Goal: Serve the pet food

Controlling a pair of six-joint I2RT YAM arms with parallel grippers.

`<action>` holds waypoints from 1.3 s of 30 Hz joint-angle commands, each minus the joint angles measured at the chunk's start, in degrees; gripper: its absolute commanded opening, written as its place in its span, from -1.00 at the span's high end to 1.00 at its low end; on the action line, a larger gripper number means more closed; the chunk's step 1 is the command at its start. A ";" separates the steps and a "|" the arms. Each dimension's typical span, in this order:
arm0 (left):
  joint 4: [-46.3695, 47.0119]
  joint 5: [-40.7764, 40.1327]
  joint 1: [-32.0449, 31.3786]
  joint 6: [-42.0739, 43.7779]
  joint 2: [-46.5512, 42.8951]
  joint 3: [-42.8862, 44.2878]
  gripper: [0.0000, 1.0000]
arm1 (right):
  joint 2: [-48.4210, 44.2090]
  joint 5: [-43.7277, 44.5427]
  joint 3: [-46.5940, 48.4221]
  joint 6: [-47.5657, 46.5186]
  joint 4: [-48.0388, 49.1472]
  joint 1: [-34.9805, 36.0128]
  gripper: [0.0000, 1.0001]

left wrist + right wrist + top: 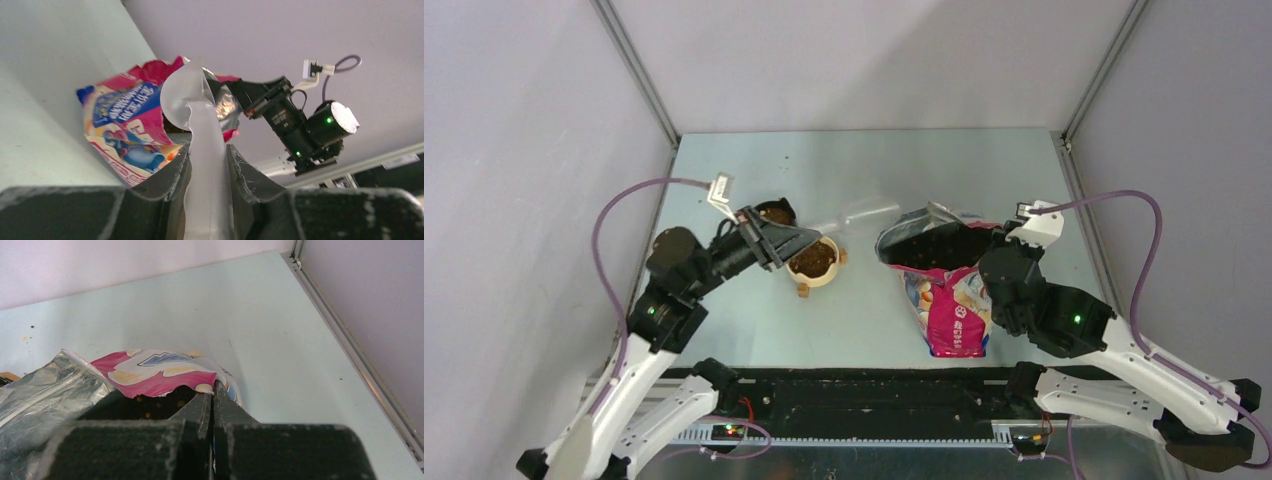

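Left hand (207, 152) clamps partway closed; right hand (212, 402) pinched fully shut.

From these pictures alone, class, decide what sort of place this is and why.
Probably a robotics test cell: plain grey walls and metal rails box in a pale table, two robot arms are mounted at its near edge, with a pet food bag and bowl of kibble set out.

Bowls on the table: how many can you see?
2. A tan bowl of pet food sits left of centre; a darker bowl lies just behind it, partly covered by the left tool. More may be hidden.
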 commanded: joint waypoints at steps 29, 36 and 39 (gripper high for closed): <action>-47.30 -21.61 -19.74 7.68 45.93 50.18 1.00 | 3.03 -2.42 2.56 -0.72 7.77 -1.45 1.00; -63.08 -37.02 -24.12 7.07 56.78 65.23 1.00 | 3.87 -0.50 2.64 -1.74 8.44 -0.93 1.00; -68.57 -40.63 -25.41 6.76 63.80 73.57 1.00 | 4.20 -0.33 2.57 -1.98 8.76 -0.76 1.00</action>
